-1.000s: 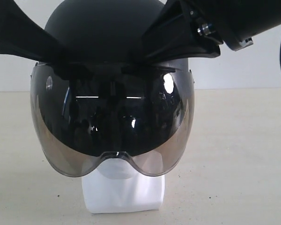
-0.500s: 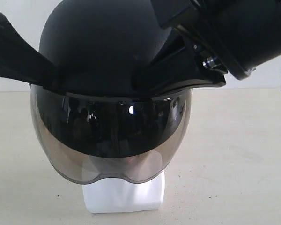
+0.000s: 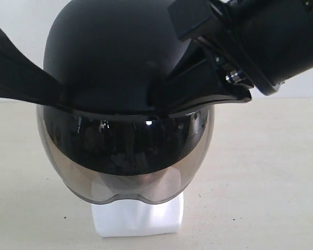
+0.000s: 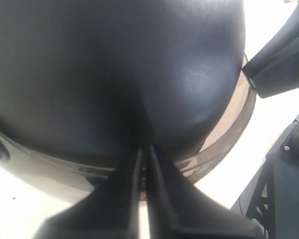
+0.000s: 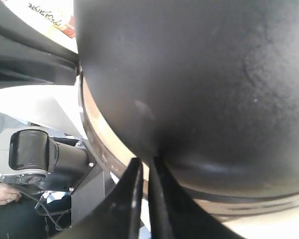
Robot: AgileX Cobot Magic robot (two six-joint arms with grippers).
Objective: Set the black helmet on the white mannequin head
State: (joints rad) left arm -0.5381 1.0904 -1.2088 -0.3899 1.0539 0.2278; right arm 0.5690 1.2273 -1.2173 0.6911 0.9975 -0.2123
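Note:
The black helmet sits low over the white mannequin head, of which only the squarish base shows below the smoky visor. Through the lower visor a pale face shape shows faintly. My left gripper is shut and presses on the outside of the helmet at its left side, and my right gripper is shut and presses on the outside at its right side. In the left wrist view the helmet shell fills the frame and the left gripper's closed fingertips rest against it. In the right wrist view the right gripper's closed fingertips rest against the shell.
The beige table stretches around the base, with a white wall behind. The right arm's bulky wrist hangs at the upper right. In the right wrist view a robot base and a person's hand lie beyond the table.
The helmet has come down over the head with both grippers on it. The visor now hides the chin that showed a second ago, and only the base remains visible.

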